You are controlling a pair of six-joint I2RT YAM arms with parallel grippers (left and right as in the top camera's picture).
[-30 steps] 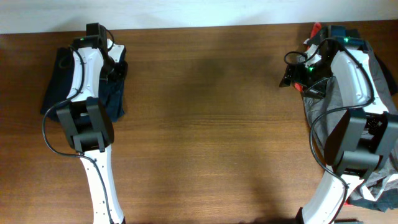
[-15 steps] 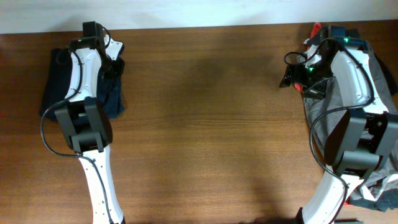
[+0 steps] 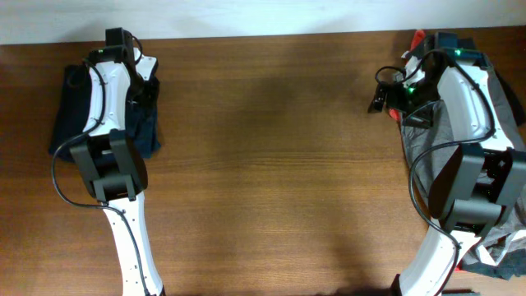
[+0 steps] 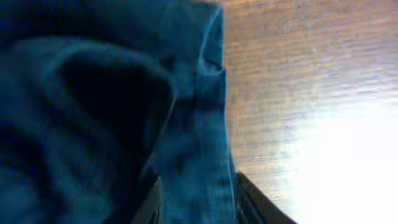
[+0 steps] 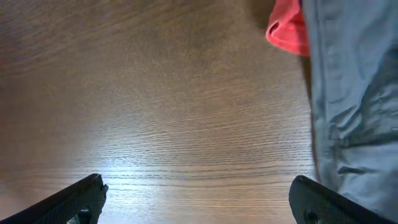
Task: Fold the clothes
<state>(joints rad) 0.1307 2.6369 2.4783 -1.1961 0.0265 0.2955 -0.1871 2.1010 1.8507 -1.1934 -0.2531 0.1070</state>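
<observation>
Most of the desk [image 3: 271, 164] lay open; my left jaws were opening at the shorts [image 3: 62, 115] near the left edge; right jaws stood apart.

Both my arms wear glossy white shells. The left arm [image 3: 130, 238] and the right arm [image 3: 462, 90] each carry a boxy black joint housing. Thin black cables loop loosely alongside them, and small green lights glow near each wrist. On my right wrist feed, the fingertips [image 5: 79, 198] are matte black wedges.
</observation>
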